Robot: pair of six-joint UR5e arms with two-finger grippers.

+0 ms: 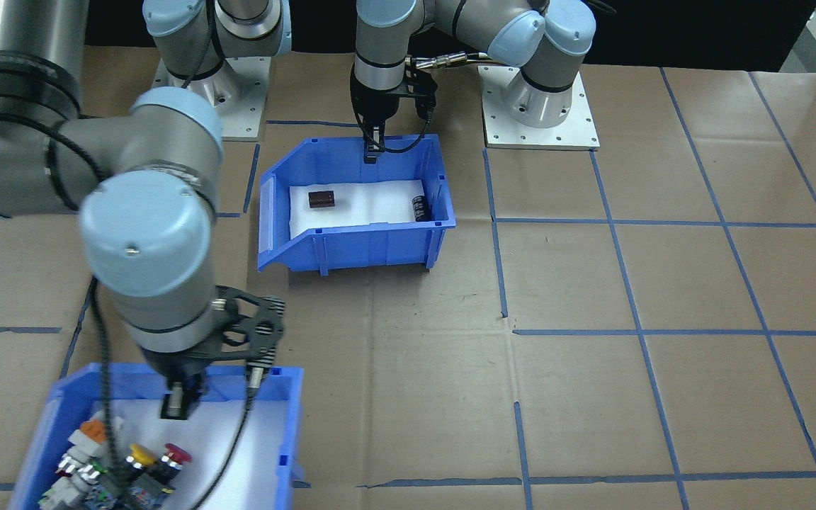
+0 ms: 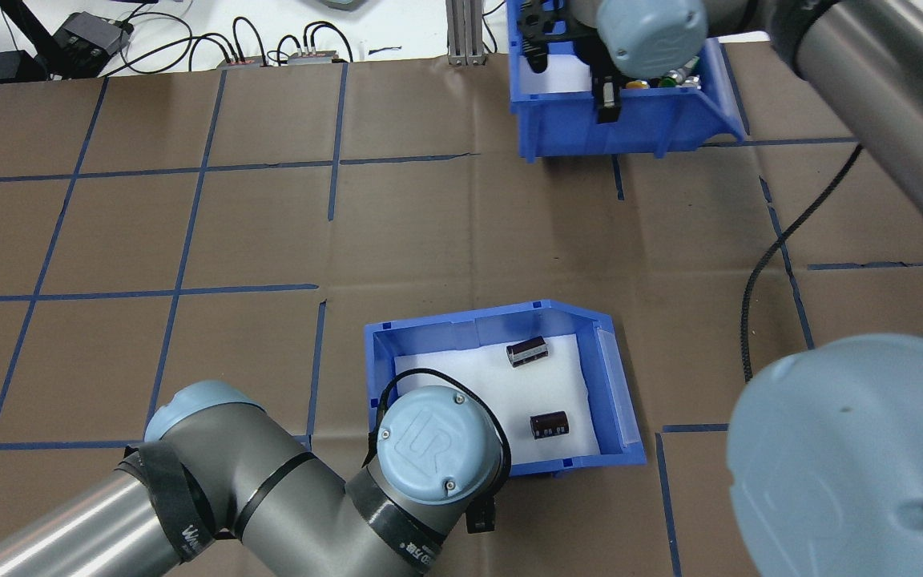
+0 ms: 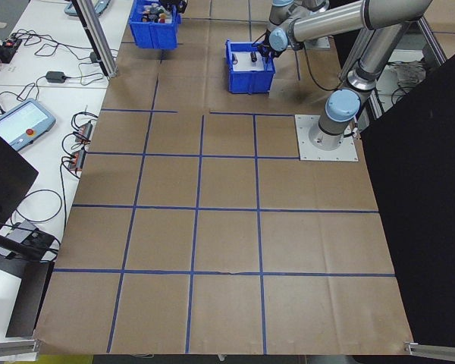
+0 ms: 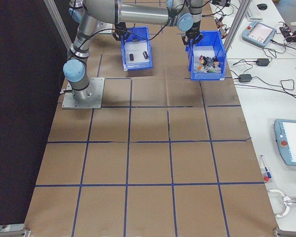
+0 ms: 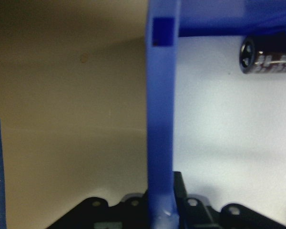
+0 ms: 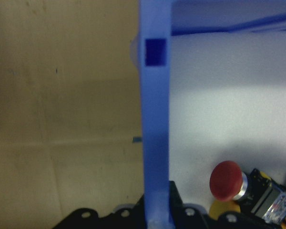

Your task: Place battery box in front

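The battery box (image 1: 351, 244) is a blue bin with a white foam floor, standing near the robot's base. Two dark cylinders (image 1: 321, 199) (image 1: 419, 208) lie in it. My left gripper (image 1: 374, 149) is shut on its wall nearest the robot. In the left wrist view that blue wall (image 5: 159, 119) runs up between the fingers, with a cylinder (image 5: 269, 53) beyond. In the overhead view the battery box (image 2: 501, 318) sits at lower centre, my left wrist covering the grip. My right gripper (image 1: 178, 405) is shut on the wall of the switch bin (image 1: 287, 425).
The switch bin (image 2: 590, 128) holds several colourful push-buttons, with a red one (image 6: 226, 180) close to my right fingers. Brown paper with blue tape lines (image 1: 627, 283) covers the table between the two bins. Cables and boxes (image 2: 269, 48) lie beyond the far edge.
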